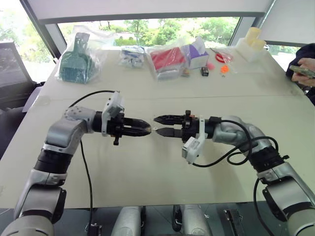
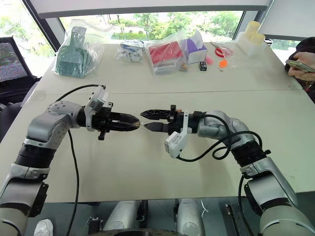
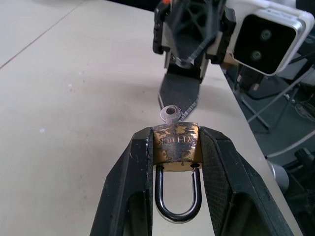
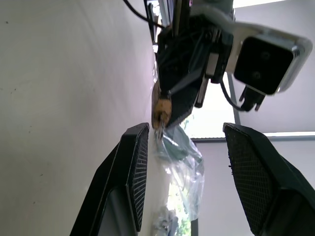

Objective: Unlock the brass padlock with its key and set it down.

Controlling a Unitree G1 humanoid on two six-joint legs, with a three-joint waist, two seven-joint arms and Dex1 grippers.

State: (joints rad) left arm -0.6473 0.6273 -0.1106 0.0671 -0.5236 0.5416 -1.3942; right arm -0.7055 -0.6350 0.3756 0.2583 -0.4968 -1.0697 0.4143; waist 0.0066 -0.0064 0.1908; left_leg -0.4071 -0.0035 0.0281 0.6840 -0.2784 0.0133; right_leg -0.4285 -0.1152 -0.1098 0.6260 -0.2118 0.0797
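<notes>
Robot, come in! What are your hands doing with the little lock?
Left gripper shut on brass padlock, shackle popped open. Key in lock. Right gripper open, beside key. Nothing blocking.

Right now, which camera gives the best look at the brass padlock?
The left wrist view: the brass padlock sits large between the left gripper fingers, shackle visible. The right wrist view shows a small edge-on glimpse; in the head views it is a speck.

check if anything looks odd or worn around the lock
The brass padlock, clamped in the left gripper, has a blotchy, tarnished face. The key sticks out of it with nothing gripping it; the right gripper stands open beside it. Nothing looks spilled.
</notes>
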